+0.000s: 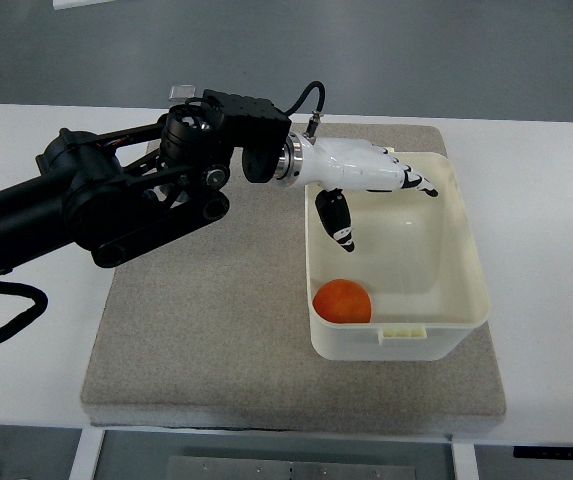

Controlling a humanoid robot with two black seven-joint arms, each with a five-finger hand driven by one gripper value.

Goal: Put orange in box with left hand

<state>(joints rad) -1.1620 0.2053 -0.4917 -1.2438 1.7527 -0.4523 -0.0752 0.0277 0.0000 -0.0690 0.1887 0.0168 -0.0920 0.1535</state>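
Inside box [463, 262], orange [343, 301] lies apart below left hand's [366, 180] spread fingers [338, 220].

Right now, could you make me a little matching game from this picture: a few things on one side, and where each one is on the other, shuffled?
Things:
1. orange
2. box
3. left hand
4. grey mat

Places or states:
A. lies flat on the white table, under the box
B. sits in the near left corner inside the box
C. open and empty, over the box's far left part
D. cream coloured, stands on the right part of the mat

Pairs: 1-B, 2-D, 3-C, 4-A
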